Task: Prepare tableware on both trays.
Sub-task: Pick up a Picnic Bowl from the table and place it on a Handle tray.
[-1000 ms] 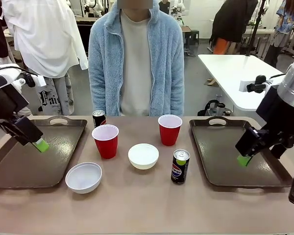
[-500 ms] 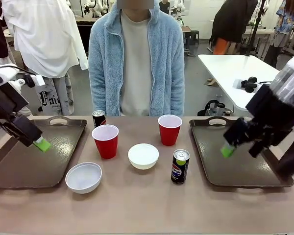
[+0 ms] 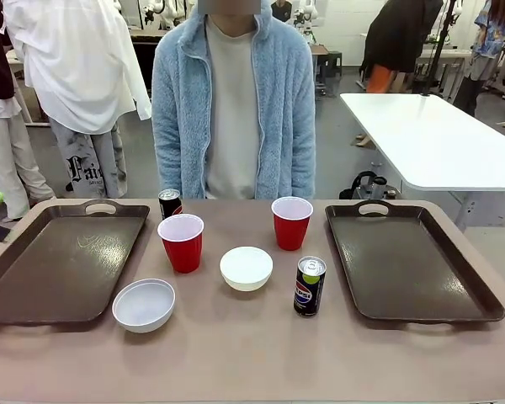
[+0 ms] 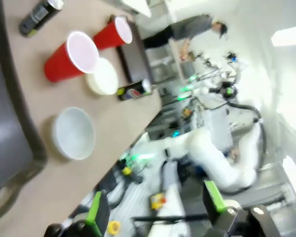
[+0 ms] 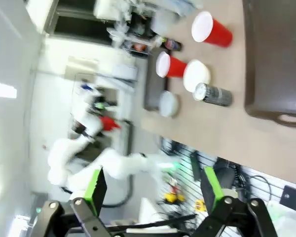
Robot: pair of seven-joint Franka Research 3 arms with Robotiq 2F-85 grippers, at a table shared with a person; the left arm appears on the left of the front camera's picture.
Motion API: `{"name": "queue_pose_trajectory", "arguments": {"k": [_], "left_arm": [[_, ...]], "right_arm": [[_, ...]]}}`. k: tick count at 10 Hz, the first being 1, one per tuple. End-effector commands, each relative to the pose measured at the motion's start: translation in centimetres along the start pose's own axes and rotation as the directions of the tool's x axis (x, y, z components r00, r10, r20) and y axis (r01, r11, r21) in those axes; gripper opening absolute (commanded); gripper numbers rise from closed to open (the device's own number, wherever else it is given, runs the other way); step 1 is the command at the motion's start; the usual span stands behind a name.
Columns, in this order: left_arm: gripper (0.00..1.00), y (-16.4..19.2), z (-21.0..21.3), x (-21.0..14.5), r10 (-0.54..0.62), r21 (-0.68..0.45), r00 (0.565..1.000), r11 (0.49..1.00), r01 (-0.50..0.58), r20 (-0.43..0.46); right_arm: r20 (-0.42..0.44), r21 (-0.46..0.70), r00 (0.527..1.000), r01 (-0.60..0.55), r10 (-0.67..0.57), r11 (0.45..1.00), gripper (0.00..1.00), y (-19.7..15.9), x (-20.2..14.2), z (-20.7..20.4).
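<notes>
You have two red plastic cups (image 3: pixel 182 241), two round white bowls (image 3: pixel 246 268), two slim black cans (image 3: pixel 310 286) and two dark brown plastic trays (image 3: pixel 59 269); left hand (image 4: pixel 155 202) and right hand (image 5: pixel 153 183) gape wide, empty.

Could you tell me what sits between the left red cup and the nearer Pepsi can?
In the front view, a white bowl sits between the cup and the can, touching neither.

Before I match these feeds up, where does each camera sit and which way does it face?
Front: between the arms, facing across the table at the person.
Left wrist: on the left arm, looks past the open left claw at the left tray and cups.
Right wrist: on the right arm, looks past the open right claw at the right tray.
Shared: all show the near can.
</notes>
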State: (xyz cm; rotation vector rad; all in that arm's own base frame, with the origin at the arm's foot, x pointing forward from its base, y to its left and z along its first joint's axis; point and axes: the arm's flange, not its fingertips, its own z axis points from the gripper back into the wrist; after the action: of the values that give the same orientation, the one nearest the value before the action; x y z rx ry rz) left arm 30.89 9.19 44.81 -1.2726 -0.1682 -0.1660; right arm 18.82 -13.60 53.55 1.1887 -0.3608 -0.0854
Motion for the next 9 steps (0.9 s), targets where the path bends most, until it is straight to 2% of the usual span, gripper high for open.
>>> {"name": "queue_pose_trajectory", "arguments": {"k": [1,3,6,9], "left_arm": [[1.00,1.9,4.2,0.0,0.132,-0.073,0.979,0.990,-0.122,0.158],[1.00,2.8,7.8,-1.8,0.168,-0.080,0.954,0.985,-0.153,0.249],[1.00,3.7,11.4,-5.0,0.201,0.001,0.931,0.977,-0.211,0.305],[1.00,3.1,14.0,-6.0,0.194,0.075,0.940,0.972,-0.223,0.279]], "right_arm": [[0.147,0.253,0.978,0.106,-0.146,0.962,1.00,-4.4,-2.5,3.9],[0.122,0.264,0.971,0.168,-0.206,0.950,1.00,-6.2,-3.7,6.8],[-0.030,0.057,0.963,0.270,-0.269,0.961,1.00,-6.3,-4.4,8.3],[-0.165,-0.119,0.953,0.238,-0.256,0.964,1.00,-4.6,-3.8,5.7]]}}
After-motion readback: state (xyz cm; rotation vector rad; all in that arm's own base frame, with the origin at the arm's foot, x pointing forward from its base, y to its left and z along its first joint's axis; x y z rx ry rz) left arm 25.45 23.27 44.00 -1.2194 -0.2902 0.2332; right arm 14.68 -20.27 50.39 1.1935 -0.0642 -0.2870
